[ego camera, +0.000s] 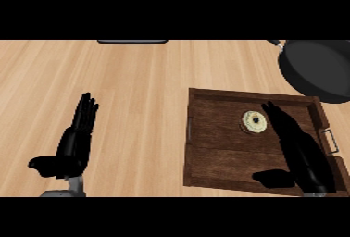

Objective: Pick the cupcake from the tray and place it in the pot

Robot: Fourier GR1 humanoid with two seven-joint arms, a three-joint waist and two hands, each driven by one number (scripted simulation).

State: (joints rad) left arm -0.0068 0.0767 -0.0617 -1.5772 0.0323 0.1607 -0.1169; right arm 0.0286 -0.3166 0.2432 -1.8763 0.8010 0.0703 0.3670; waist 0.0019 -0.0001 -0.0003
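A small pale cupcake (253, 122) with a dark centre sits on the dark wooden tray (212, 139), a little right of the tray's middle. My right hand (298, 148) lies over the tray's right half with straight fingers, its fingertips just right of the cupcake and not holding it. The black pot (318, 67) stands at the far right, beyond the tray's back right corner, partly cut off by the view's edge. My left hand (74, 141) rests open at the lower left over the bare counter.
The light wooden counter (123, 83) stretches left of the tray. A dark flat object (132, 41) shows at the counter's far edge. The tray has a metal handle (331, 140) on its right side.
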